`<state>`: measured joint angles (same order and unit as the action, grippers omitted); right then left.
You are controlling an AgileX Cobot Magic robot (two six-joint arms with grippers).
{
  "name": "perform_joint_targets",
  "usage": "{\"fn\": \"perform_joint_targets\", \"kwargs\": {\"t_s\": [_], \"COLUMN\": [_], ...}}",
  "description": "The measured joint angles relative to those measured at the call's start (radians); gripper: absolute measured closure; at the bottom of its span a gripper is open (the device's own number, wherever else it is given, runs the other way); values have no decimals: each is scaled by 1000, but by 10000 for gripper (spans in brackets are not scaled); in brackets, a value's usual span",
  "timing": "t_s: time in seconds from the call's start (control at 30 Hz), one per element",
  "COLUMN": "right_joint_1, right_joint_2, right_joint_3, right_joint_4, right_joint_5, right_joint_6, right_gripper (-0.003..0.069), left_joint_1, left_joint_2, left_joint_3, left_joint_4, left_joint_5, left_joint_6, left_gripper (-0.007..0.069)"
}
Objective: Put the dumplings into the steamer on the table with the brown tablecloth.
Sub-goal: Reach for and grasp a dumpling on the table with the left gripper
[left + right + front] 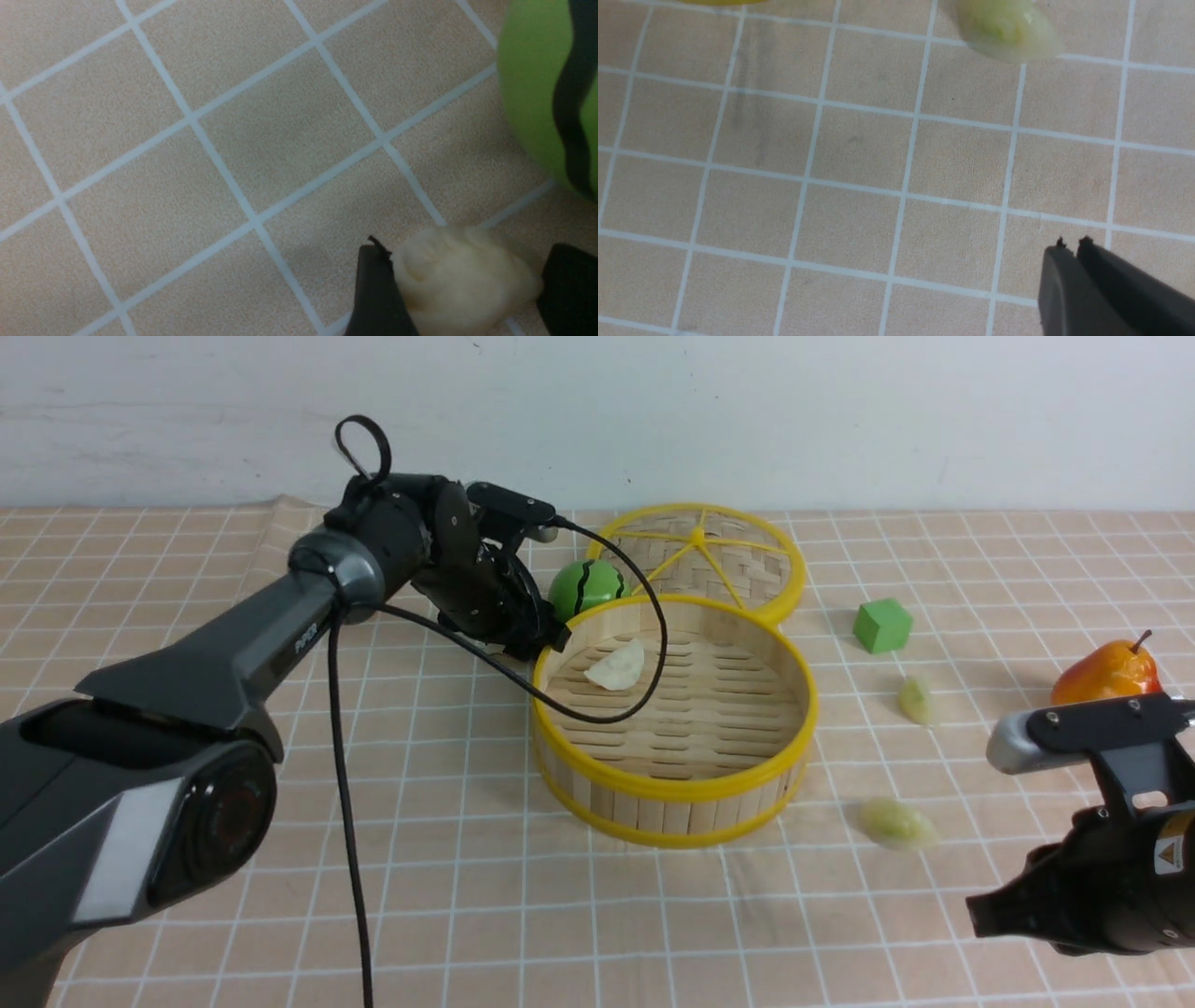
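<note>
The steamer [674, 791] stands mid-table on the brown tablecloth [467, 896], with one whitish dumpling [616, 665] on its slatted floor. My left gripper [551, 637] is low beside the steamer's left rim. In the left wrist view it [469, 249] is shut on a second cream dumpling [460, 284], which touches both fingers just over the cloth. Two yellow-green dumplings [917, 698] [898, 823] lie on the cloth right of the steamer. The nearer one shows in the right wrist view [1008, 30]. My right gripper [978, 907] [1071, 243] is shut and empty, nearer the table's front edge than that dumpling.
A green striped ball [588, 588] [537, 84] sits behind the steamer, close to my left gripper. The flat woven lid [738, 569] lies behind the steamer. A green cube [882, 625] and a pear [1106, 674] are at the right.
</note>
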<state>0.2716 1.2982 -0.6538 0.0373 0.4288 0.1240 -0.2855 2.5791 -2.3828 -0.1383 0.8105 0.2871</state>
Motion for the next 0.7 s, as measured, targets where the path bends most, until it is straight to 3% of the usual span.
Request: {"fn": "perform_joint_targets", "kwargs": {"t_s": [0.17, 0.4, 0.57, 0.6, 0.63, 0.7], "right_joint_1": [0, 0, 0, 0, 0, 0], "right_joint_2": [9, 10, 11, 11, 11, 11], "right_joint_3": [0, 0, -1, -1, -1, -1], "right_joint_4": [3, 14, 33, 36, 36, 36], "right_joint_5": [-1, -4, -5, -5, -5, -5], "right_joint_6": [0, 0, 0, 0, 0, 0], "right_gripper": [617, 613, 613, 613, 612, 610], "left_joint_1": [0, 0, 1, 0, -4, -15], "left_joint_2": [0, -36, -110, -148, -177, -215], "left_joint_3": [-4, -6, 0, 0, 0, -2], "left_joint_4": [12, 130, 168, 164, 157, 145], "left_joint_5": [38, 169, 239, 269, 302, 372], "left_joint_6": [-15, -172, -207, -214, -223, -235], "left_gripper": [226, 259, 433, 552, 619, 638]}}
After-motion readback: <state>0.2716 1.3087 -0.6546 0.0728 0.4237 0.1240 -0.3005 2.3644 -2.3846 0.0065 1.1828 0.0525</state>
